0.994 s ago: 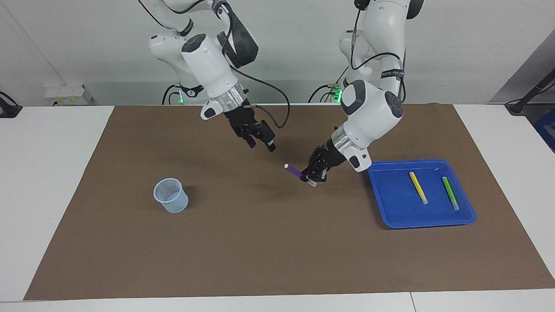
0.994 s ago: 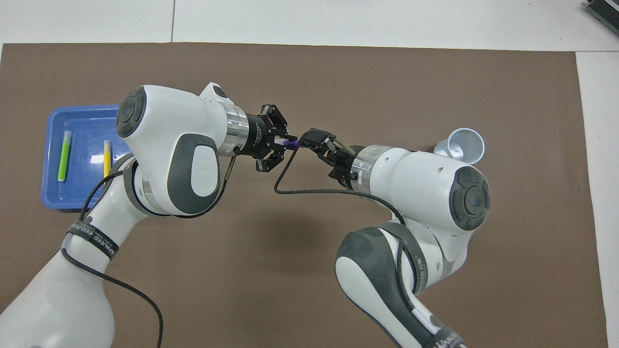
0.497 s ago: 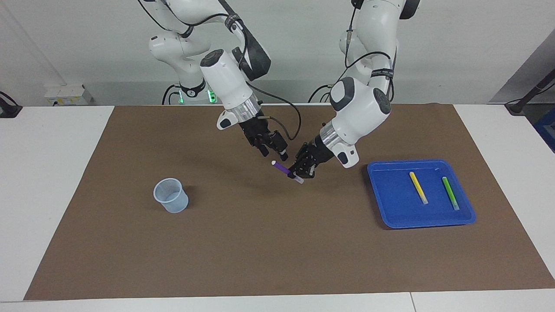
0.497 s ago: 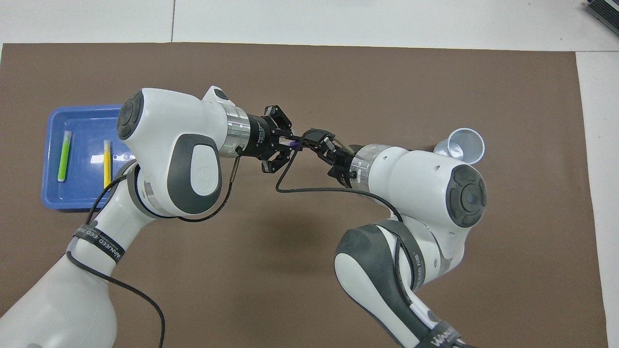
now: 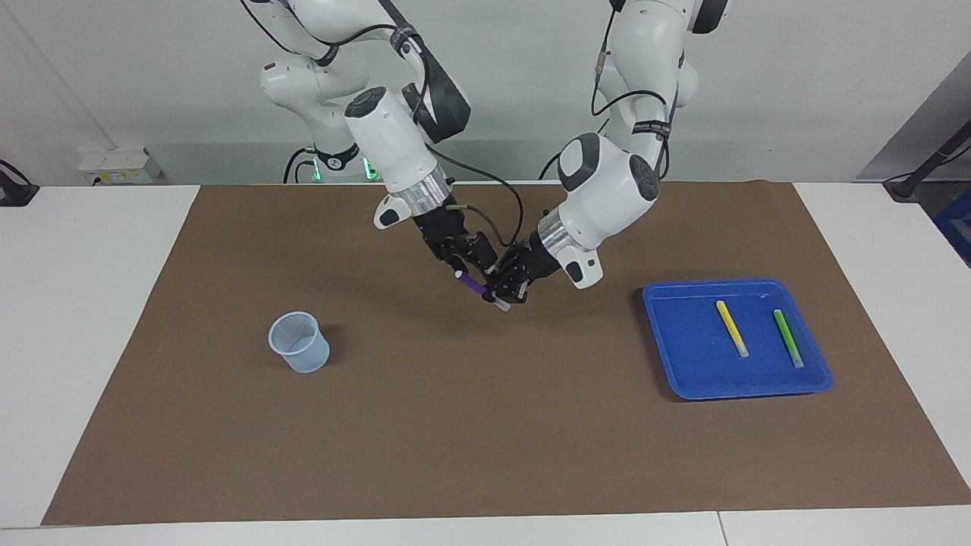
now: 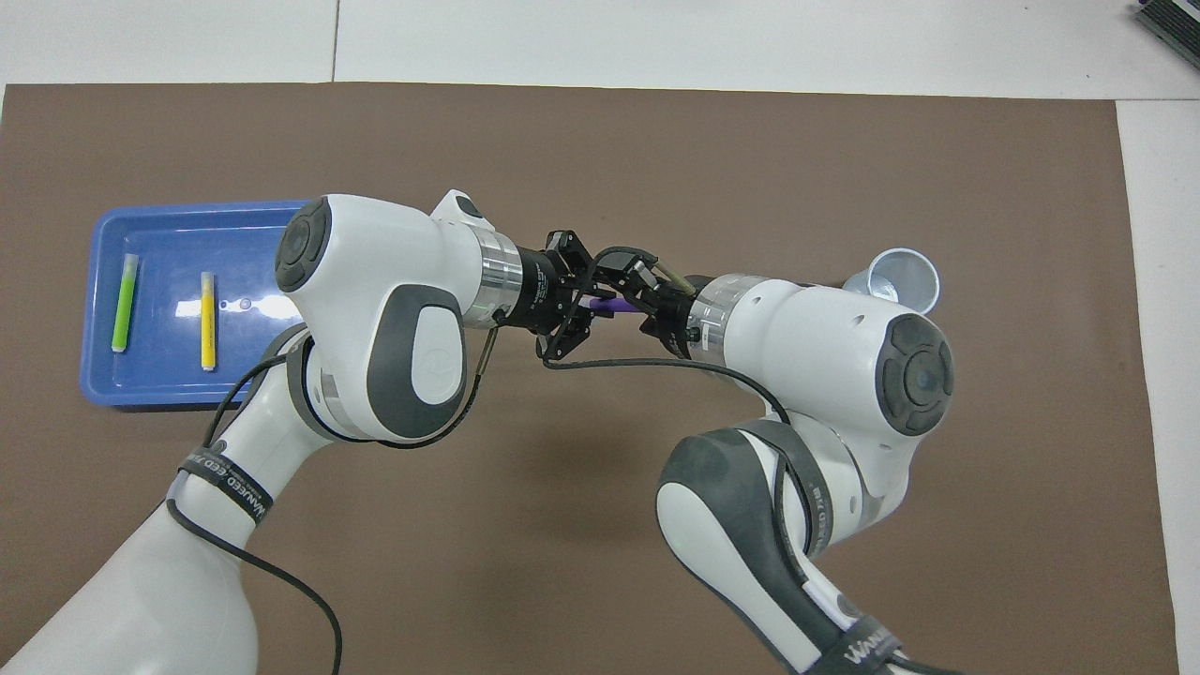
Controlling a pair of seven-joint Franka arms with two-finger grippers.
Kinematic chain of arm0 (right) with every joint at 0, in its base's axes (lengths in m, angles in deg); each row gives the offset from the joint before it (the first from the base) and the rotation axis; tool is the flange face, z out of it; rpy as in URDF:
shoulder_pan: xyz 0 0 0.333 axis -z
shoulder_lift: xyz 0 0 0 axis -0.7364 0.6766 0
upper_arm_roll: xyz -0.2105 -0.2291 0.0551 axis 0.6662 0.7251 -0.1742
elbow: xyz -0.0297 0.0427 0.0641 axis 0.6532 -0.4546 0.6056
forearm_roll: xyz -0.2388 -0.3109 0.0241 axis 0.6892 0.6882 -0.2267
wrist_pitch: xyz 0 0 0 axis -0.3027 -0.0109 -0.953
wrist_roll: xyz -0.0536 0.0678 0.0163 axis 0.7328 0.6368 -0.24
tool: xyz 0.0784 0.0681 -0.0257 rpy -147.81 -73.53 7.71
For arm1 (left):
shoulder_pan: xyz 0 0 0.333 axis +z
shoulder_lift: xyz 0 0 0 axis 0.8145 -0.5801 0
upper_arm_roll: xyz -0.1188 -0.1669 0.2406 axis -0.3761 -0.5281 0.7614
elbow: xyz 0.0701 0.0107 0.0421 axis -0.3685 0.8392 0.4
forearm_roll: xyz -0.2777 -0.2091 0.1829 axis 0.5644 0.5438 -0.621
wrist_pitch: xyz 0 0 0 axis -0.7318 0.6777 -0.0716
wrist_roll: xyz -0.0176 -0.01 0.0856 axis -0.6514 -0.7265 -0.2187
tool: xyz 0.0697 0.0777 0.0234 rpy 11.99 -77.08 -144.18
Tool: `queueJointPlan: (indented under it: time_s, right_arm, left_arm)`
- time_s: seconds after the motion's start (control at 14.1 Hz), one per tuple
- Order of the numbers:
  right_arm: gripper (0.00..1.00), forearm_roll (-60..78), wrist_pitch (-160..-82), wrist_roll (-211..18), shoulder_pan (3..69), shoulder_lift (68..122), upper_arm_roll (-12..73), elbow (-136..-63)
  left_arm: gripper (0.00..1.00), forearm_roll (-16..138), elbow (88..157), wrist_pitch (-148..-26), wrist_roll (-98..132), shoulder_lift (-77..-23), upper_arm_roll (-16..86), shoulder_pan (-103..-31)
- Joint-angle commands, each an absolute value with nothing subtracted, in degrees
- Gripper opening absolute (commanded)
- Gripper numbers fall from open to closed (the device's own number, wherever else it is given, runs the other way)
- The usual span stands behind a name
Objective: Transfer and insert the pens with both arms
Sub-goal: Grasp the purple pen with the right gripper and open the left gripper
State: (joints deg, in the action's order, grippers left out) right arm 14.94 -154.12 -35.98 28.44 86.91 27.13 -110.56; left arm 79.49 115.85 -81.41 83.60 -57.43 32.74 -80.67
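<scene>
My left gripper [image 5: 504, 292] is shut on the purple pen [image 5: 475, 287] and holds it tilted above the middle of the brown mat. My right gripper [image 5: 472, 265] is open, and its fingers stand around the pen's free pale end. In the overhead view the two grippers meet tip to tip: the left gripper [image 6: 574, 314] and the right gripper [image 6: 636, 289], with the purple pen [image 6: 600, 303] between them. The yellow pen [image 5: 732, 328] and the green pen [image 5: 787, 337] lie side by side in the blue tray [image 5: 686, 345]. They also show in the overhead view, the yellow pen [image 6: 207, 320] and the green pen [image 6: 123, 302].
A translucent pale-blue cup [image 5: 299, 342] stands upright on the mat toward the right arm's end of the table; it also shows in the overhead view [image 6: 902, 281]. The blue tray [image 6: 159, 384] sits toward the left arm's end. A black cable [image 6: 637, 367] hangs under the right wrist.
My left gripper has carried the purple pen away from the tray, toward the right arm's end. My right gripper has barely moved, and now stands at the pen's free end.
</scene>
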Motion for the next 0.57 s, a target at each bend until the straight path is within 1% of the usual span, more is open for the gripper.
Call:
queueJointPlan:
  time_s: [0.0,0.28,0.5]
  right_arm:
    - [0.79,14.1,-154.4,-38.9,30.1,87.1,26.8,-110.4]
    - [0.63,14.2,-154.2,-39.8,30.9,87.1,26.7,-110.4]
    - [0.57,14.2,-154.1,-39.5,30.9,87.0,26.7,-110.6]
  left_arm:
    - [0.00,80.7,118.0,-81.8,83.3,-55.6,33.4,-81.0]
    - [0.00,80.6,118.0,-80.9,83.1,-55.4,33.4,-80.6]
    - [0.00,80.6,117.9,-80.9,83.1,-55.4,33.4,-80.6]
